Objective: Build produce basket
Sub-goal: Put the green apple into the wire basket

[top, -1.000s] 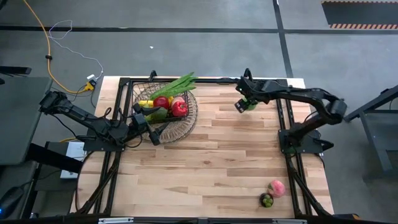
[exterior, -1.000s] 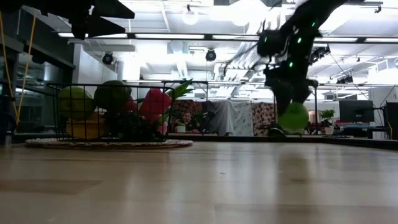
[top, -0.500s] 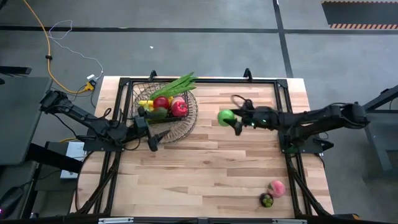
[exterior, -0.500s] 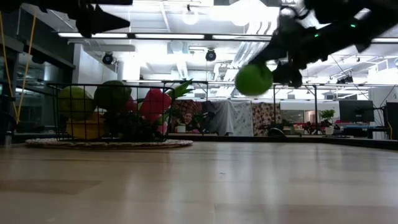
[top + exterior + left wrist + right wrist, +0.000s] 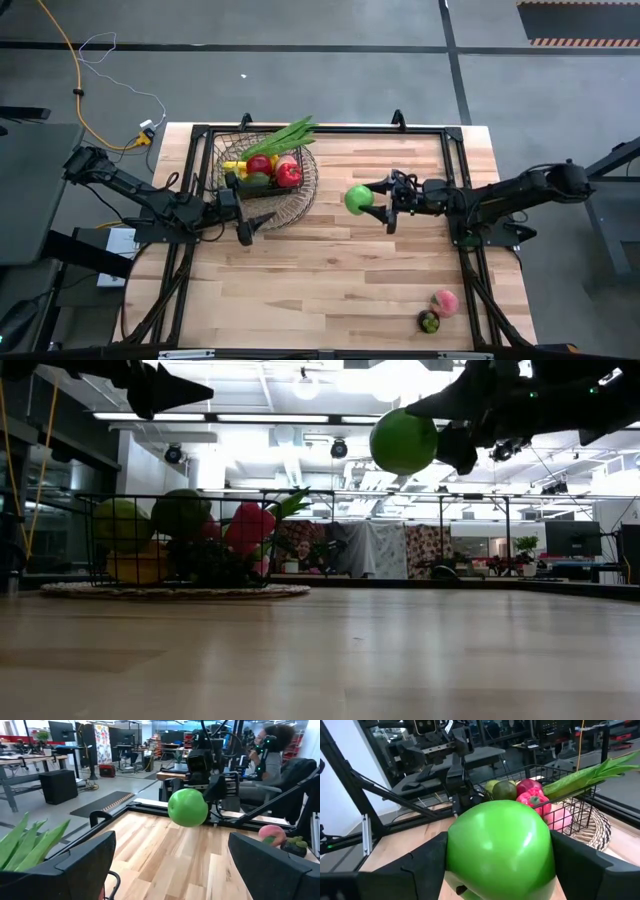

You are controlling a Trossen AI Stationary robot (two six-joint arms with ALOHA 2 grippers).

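Observation:
The dark wire basket [image 5: 303, 196] stands at the table's far left. It holds red, yellow and green produce [image 5: 272, 170], and long green leafy stalks [image 5: 291, 133] stick out over its far rim. My right gripper [image 5: 372, 203] is right of the basket, high above the table's middle, shut on a round green fruit [image 5: 359, 198]. The same fruit [image 5: 404, 441] shows high in the low view. My left gripper [image 5: 243, 222] hovers open at the basket's near left rim with nothing between its fingers. A pink fruit [image 5: 445, 302] and a dark one [image 5: 428, 321] lie near the table's near right corner. My right gripper pinches the green fruit by its two opposite sides [image 5: 456, 851], one finger [image 5: 422, 867] on each. The fingers come level from the table's right side and point toward the basket. The fruit is lifted clear, high above the wood.
Black frame rails [image 5: 330, 130] run along the table's far edge and down both sides. Bare wood [image 5: 330, 270] stretches across the middle and near part of the table. A person sits in the room beyond, seen in the left wrist view.
My right gripper has swung from pointing down at the table's far edge to level. It carried the green fruit up and toward the left, nearer the basket. The fruit has stayed between its fingers throughout.

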